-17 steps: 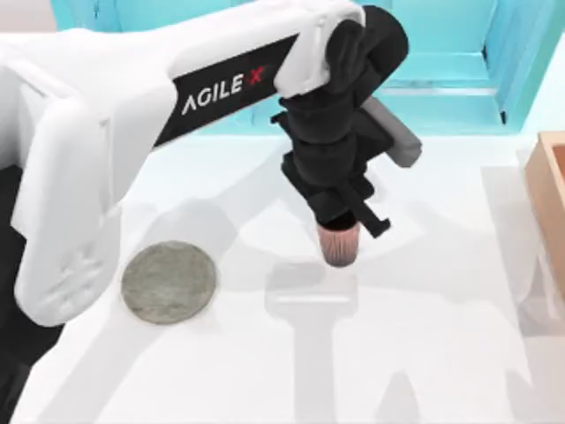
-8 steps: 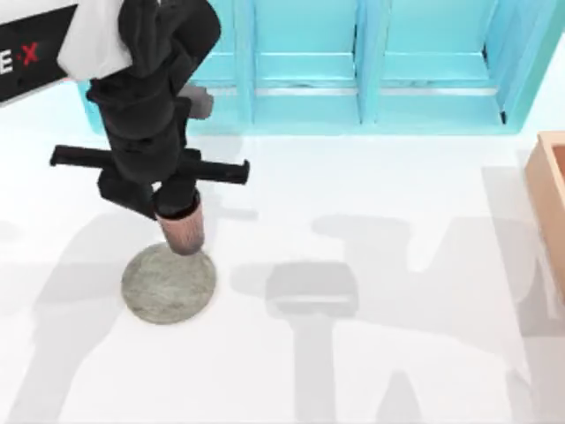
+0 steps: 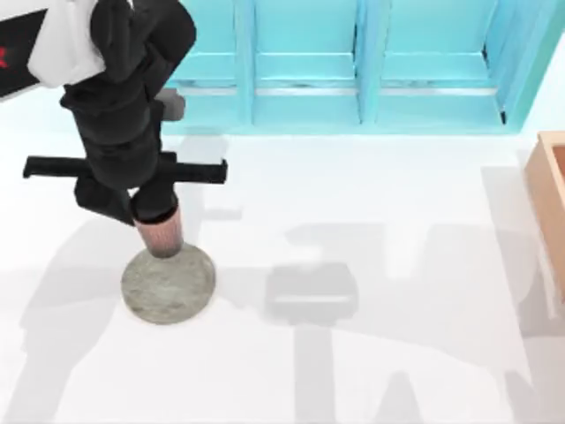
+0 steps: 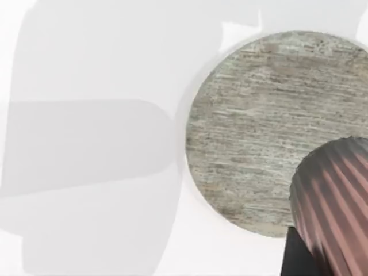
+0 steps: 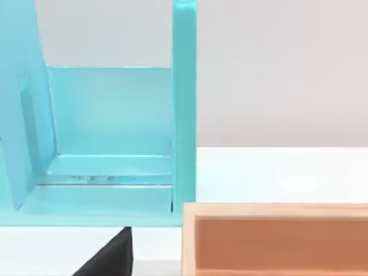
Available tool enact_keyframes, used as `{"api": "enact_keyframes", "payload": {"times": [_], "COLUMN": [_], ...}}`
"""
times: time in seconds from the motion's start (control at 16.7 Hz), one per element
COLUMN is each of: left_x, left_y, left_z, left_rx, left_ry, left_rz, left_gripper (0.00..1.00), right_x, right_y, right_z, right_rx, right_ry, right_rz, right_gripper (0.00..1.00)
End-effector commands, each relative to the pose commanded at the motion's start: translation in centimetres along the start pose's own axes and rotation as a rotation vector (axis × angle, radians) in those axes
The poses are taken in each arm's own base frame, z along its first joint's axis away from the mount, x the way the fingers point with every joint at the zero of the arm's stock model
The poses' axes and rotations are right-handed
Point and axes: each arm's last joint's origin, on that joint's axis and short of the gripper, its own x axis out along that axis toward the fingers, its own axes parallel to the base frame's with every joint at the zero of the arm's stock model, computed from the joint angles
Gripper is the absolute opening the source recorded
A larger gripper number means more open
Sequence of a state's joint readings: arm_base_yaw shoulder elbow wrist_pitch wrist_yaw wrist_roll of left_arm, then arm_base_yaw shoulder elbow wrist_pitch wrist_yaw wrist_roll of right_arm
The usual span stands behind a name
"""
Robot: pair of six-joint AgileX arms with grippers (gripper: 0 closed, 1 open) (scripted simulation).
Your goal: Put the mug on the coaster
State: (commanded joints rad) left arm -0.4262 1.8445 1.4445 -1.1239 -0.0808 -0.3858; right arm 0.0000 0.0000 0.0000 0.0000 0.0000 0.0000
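Left claw [image 3: 159,231]: clamped on the mug [image 3: 161,237], left of frame.
Mug: over the coaster's [image 3: 168,283] upper edge.
Worktop [image 3: 380,353]: white, shadowed.
Behind: turquoise shelf [image 3: 353,71]; wooden box [image 3: 549,203] at right edge.

Bright, even overhead light; soft grey arm shadows across the white tabletop [image 3: 397,177]; no glare, slight softness.

Ribbed copper mug [image 3: 162,237] upright over grey coaster [image 3: 168,284]

top view: overhead, looking down on tabletop [image 3: 371,371]. left wrist: close above coaster [image 4: 270,126], shared with top.
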Motion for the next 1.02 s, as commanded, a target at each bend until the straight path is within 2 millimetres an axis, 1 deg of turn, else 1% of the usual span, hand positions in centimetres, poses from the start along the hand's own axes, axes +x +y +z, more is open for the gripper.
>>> {"api": "enact_keyframes", "payload": {"times": [0.18,0.3,0.48,0.72,1.02], "left_x": [2.1,3.6,6.0,6.2,6.2], "left_y": [-0.2,-0.4,-0.5,-0.6,-0.6], "left_z": [0.0,0.1,-0.2,-0.2,-0.2], "left_rx": [-0.003,-0.007,-0.008,-0.008,-0.008], "left_ry": [0.006,-0.020,-0.007,-0.004,-0.004], "left_rz": [0.003,-0.009,-0.002,-0.001,-0.001], "left_gripper": [0.00,0.00,0.00,0.00,0.38], "right_x": [0.0,0.0,0.0,0.0,0.0], "right_y": [0.0,0.0,0.0,0.0,0.0], "right_z": [0.0,0.0,0.0,0.0,0.0], "right_rx": [0.000,0.000,0.000,0.000,0.000], "right_ry": [0.000,0.000,0.000,0.000,0.000], "right_rz": [0.000,0.000,0.000,0.000,0.000], "right_gripper": [1.00,1.00,1.00,1.00,1.00]}}
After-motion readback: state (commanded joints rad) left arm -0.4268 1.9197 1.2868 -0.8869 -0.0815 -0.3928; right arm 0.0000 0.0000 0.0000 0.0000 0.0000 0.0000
